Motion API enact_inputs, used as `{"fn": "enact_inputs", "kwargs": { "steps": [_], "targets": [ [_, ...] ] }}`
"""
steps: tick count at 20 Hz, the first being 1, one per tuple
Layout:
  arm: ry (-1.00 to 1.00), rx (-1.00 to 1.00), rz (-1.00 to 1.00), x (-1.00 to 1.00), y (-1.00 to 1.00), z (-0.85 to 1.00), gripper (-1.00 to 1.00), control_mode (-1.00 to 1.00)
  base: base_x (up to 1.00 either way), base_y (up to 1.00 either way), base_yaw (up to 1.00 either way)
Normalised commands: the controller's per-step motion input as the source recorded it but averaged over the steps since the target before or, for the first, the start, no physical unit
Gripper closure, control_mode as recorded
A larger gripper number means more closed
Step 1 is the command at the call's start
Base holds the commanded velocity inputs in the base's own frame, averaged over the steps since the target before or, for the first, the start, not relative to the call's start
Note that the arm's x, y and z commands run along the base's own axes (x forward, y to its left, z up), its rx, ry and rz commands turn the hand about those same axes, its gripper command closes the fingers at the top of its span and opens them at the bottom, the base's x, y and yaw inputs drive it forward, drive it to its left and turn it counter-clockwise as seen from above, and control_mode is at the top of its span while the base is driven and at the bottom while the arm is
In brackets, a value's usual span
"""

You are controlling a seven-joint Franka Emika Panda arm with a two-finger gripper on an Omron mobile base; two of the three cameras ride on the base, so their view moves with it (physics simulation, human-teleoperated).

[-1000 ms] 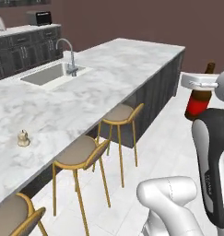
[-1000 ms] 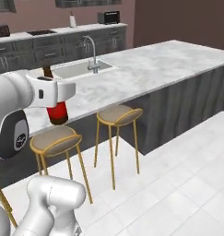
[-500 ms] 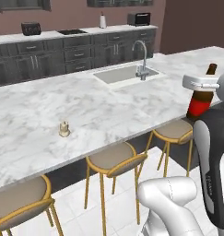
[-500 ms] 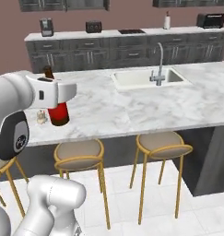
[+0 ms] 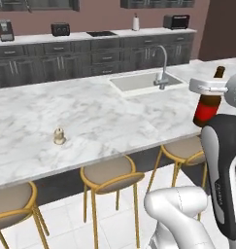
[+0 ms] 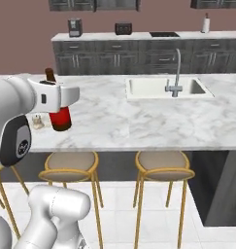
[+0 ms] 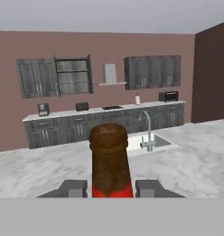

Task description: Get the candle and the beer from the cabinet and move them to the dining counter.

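Left base view: pincer (image 5: 210, 97) clamped on the beer (image 5: 208, 105) (upright) above the dining counter (image 5: 105, 114) near edge.

No text can be read anywhere (the beer (image 5: 207, 104) label is plain red).

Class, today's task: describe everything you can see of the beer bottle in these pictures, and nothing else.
The beer is a slim, dark brown bottle that looks like glass, with a red label around its body and a narrow brown neck. It stands upright in the air, clamped in the gripper, one finger on either side at the neck's base. In the base views it hangs at the near edge of the dining counter, above the stools, not resting on anything.
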Motion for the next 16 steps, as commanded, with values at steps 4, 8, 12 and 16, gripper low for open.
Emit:
{"fn": "enact_inputs", "kwargs": {
  "steps": [4,8,12,16],
  "targets": [
    [0.0,0.0,0.0,0.0,0.0,0.0,1.0,1.0,0.38,-0.63,0.31],
    [0.0,0.0,0.0,0.0,0.0,0.0,1.0,1.0,0.34,-0.31,0.39],
    [0.0,0.0,0.0,0.0,0.0,0.0,1.0,1.0,0.14,0.0,0.2],
    [0.0,0.0,0.0,0.0,0.0,0.0,1.0,1.0,0.28,0.0,0.13]
  ]
}}
